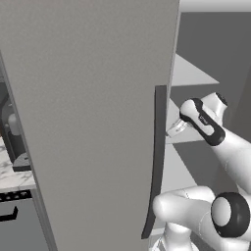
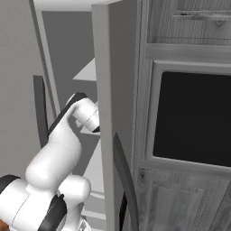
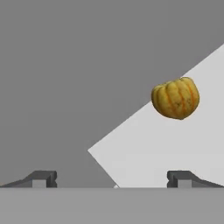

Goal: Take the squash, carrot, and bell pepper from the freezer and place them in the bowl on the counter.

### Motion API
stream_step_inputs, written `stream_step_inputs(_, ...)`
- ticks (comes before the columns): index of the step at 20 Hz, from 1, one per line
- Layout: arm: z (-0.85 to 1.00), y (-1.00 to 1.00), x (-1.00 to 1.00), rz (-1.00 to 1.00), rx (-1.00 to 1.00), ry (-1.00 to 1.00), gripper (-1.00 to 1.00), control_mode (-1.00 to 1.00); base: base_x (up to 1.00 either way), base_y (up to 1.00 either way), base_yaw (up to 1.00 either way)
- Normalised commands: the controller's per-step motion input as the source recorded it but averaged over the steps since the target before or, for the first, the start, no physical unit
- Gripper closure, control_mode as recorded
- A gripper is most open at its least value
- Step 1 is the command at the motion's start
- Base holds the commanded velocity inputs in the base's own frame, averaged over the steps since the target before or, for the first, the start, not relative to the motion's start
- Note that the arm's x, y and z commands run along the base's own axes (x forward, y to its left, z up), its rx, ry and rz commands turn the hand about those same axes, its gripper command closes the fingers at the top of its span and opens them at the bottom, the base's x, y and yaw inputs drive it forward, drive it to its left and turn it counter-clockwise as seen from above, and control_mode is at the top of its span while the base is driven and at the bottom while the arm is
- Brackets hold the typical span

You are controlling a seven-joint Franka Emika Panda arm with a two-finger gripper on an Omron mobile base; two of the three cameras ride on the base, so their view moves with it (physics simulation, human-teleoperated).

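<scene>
The squash (image 3: 175, 98), a ribbed yellow-orange lump, rests on a white freezer shelf (image 3: 166, 148) up and to the right in the hand view. My gripper (image 3: 111, 179) is open, with the fingertips (image 3: 41, 178) far apart, nothing between them, and well short of the squash. The freezer door (image 1: 88, 122) stands swung open with its dark curved handle (image 1: 158, 162). My arm (image 1: 203, 122) reaches past that handle into the freezer, so the hand is hidden behind the door edge (image 2: 101, 90). The carrot, bell pepper and bowl are out of view.
A strip of marble counter (image 1: 10, 174) shows at the far left beside the closed door. Grey wood-grain cabinets (image 2: 180, 198) with a black glass panel (image 2: 194, 117) stand to the right of the freezer. A second dark handle (image 2: 124, 180) hangs close to my arm.
</scene>
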Motion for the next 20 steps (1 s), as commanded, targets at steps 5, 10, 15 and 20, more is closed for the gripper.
stream_step_inputs(5,-0.16,0.00,0.05,0.10,0.02,-0.03,-1.00,-1.00,0.00,0.00,0.00)
stream_step_inputs(10,-0.02,0.00,0.00,0.07,0.00,-0.10,-1.00,-1.00,0.00,0.00,0.00)
stream_step_inputs(15,0.00,0.00,0.00,0.04,0.00,-0.09,-1.00,-1.00,0.00,0.00,0.00)
stream_step_inputs(20,0.00,0.07,0.04,0.03,0.00,-0.08,-1.00,-1.00,0.00,0.00,0.00)
